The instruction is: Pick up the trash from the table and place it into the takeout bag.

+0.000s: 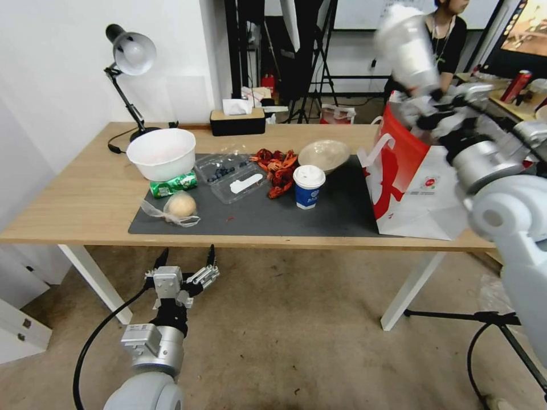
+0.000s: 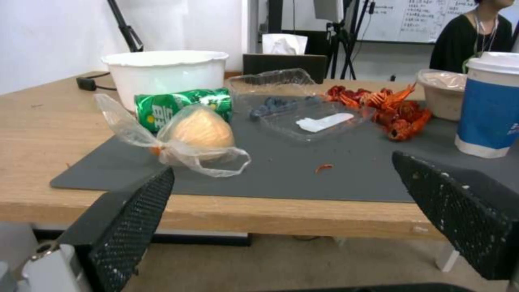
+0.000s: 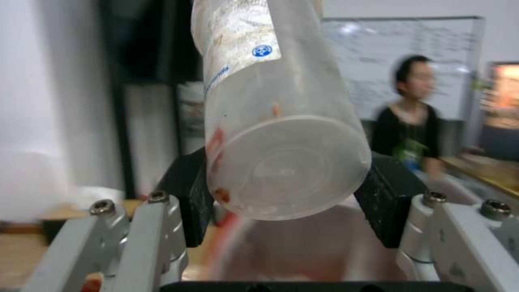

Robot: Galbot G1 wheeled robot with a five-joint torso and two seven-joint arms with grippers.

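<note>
The left claw (image 1: 185,263) waits spread and empty below the tabletop (image 1: 68,193) edge. Farther off, the right claw (image 3: 286,190) clamps the clear cup (image 3: 275,121) by its base above the takeout bag (image 1: 416,188); the cup's long axis tilts, seemingly mouth-up.

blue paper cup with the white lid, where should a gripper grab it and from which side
Probably around the blue paper cup's sleeve below the white lid, coming level from the table's front edge. It stands upright and round; red shells sit on its left and a beige bowl behind.
</note>
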